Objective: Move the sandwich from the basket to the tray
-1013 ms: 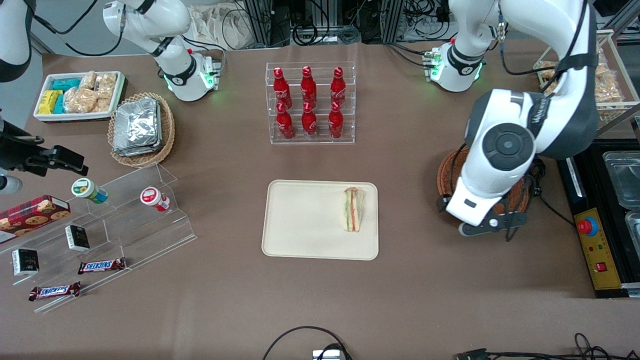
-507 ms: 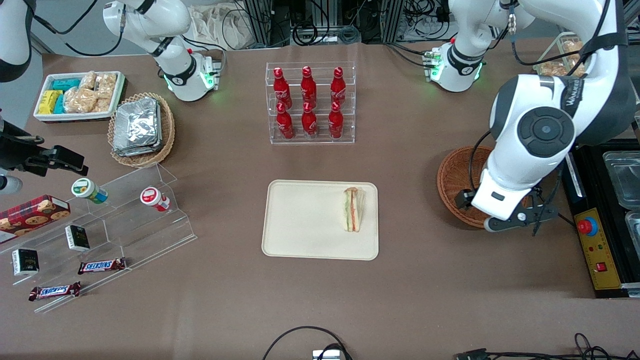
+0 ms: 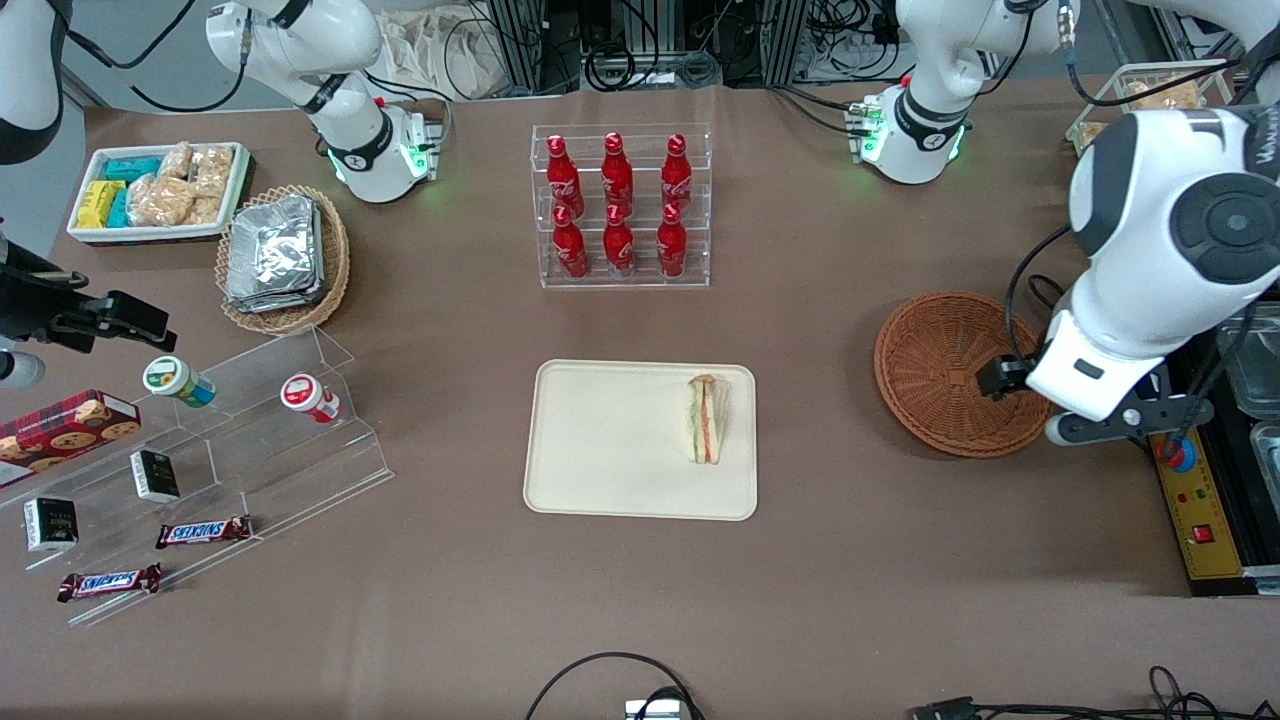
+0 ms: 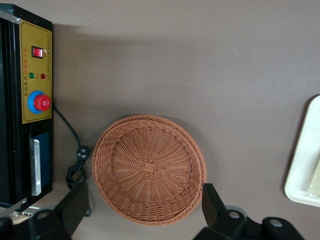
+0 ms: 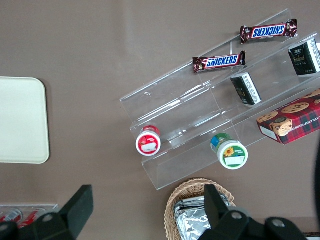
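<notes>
Cream tray (image 3: 610, 450) carries the sandwich (image 3: 706, 419), lying at its 3 o'clock edge, the end toward the working arm. Reddish wicker basket (image 3: 945, 372) sits on the brown tabletop (image 3: 850, 560) with nothing in it. Gripper (image 4: 142, 210) hangs above the basket's rim, jaws spread wide, holding nothing.

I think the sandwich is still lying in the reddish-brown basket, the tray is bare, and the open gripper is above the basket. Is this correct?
Not quite. The front view shows the sandwich lying on the tray, so the tray is not bare, and the left wrist view shows the basket holding nothing. The rest holds: the gripper is open above the basket.
</notes>
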Available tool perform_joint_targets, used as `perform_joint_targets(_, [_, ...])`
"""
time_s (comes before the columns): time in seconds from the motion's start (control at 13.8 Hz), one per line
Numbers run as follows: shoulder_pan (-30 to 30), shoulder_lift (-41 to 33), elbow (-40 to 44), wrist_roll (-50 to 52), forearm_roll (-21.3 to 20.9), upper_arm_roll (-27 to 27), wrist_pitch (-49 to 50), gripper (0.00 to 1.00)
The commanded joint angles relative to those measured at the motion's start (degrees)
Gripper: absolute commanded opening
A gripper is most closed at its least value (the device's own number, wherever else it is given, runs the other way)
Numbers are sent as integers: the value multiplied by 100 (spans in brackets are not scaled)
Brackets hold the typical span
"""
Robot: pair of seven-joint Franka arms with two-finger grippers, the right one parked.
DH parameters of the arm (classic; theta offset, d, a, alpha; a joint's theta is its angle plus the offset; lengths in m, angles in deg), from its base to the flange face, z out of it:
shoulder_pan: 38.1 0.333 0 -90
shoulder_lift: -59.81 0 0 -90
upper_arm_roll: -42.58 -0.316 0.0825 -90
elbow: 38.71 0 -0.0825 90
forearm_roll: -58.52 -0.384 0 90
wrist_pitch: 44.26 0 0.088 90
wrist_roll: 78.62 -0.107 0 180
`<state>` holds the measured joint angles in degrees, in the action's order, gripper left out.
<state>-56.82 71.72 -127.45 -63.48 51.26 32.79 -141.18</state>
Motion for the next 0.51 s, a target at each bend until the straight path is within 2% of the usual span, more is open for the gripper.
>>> perform_joint_targets(0.0, [288, -355, -136, -388, 206, 144, 146, 100])
perform_joint_targets(0.22, [596, -645, -144, -626, 242, 345, 462, 100])
perform_joint_targets(0.43, [1227, -952, -153, -670, 251, 1012, 735, 100])
